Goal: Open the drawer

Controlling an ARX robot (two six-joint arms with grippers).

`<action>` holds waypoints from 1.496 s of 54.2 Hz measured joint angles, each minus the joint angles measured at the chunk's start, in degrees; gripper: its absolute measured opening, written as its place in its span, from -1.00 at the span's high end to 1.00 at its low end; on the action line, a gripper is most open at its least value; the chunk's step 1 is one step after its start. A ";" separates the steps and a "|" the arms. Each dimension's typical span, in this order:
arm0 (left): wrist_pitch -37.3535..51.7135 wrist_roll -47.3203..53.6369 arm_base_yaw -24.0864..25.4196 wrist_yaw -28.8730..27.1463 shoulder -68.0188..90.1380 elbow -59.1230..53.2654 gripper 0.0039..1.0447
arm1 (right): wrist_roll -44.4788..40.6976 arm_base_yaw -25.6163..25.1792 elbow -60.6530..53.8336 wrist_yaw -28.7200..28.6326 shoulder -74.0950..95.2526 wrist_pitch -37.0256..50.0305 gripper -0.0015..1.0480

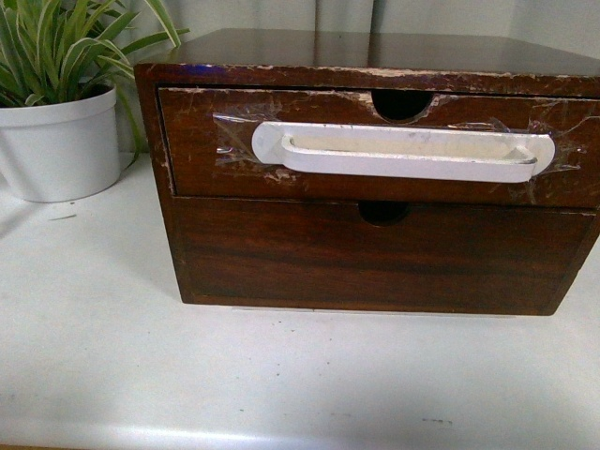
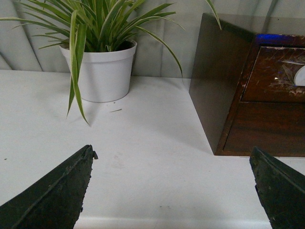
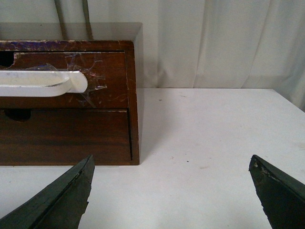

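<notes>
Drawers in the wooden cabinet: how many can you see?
2. The upper drawer, with the taped white handle, sits directly above the plain lower drawer; none seem hidden.

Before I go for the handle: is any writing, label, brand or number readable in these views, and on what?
None: no text can be read in any view.
The drawer shows only scratches and clear tape, no letters.
The white handle, the lower drawer and the white pot are unmarked.
</notes>
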 joint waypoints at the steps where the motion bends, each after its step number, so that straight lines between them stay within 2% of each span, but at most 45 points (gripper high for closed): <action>1: 0.00 0.00 0.00 0.00 0.00 0.00 -0.88 | 0.00 0.00 0.00 0.00 0.00 0.00 -0.83; 81: 0.00 0.00 0.00 0.00 0.00 0.00 -0.88 | 0.00 0.00 0.00 0.00 0.00 0.00 -0.83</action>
